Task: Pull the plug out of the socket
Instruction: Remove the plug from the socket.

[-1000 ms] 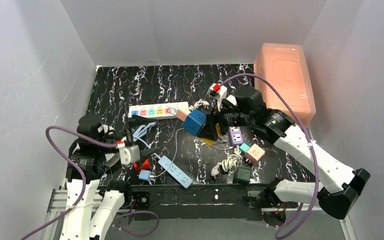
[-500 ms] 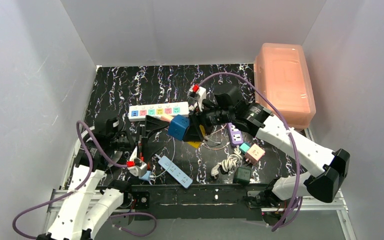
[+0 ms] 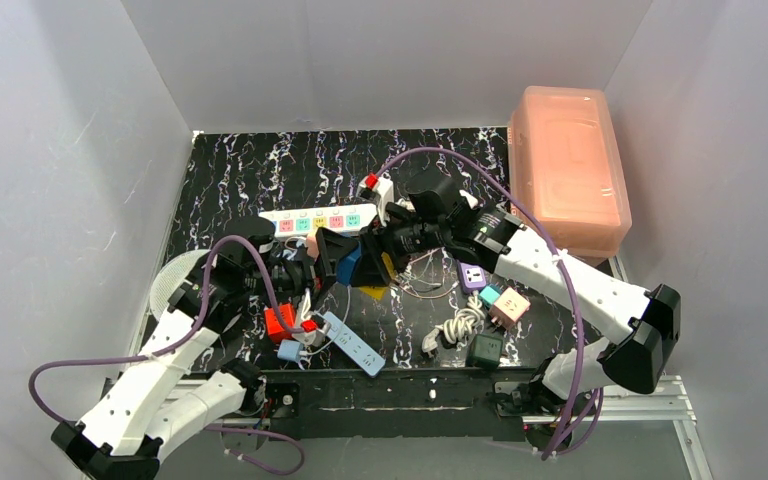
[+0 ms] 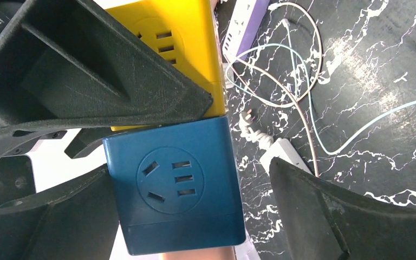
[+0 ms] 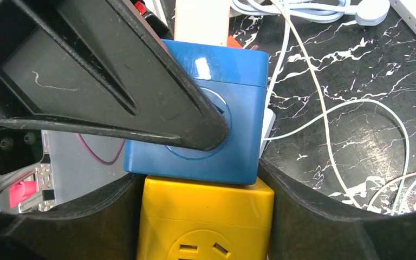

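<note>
The right fingers (image 5: 330,227) clamp the yellow cube socket (image 5: 206,216). The left fingers (image 4: 325,216) stand open astride the adjoining blue cube socket (image 4: 176,184).

Both arms are reaching inward over mid-table, elbows bent, wrists meeting nose to nose. The left gripper (image 3: 332,252) is standing wide open. The right gripper (image 3: 375,255) is clamping a yellow cube adapter (image 5: 206,227) between its jaws, with its forearm angling in from the right.

From above, the left gripper (image 3: 332,252) and right gripper (image 3: 378,252) hide most of the blue cube (image 3: 349,264). The right wrist view's bottom edge cuts off the yellow cube (image 5: 206,233).
</note>
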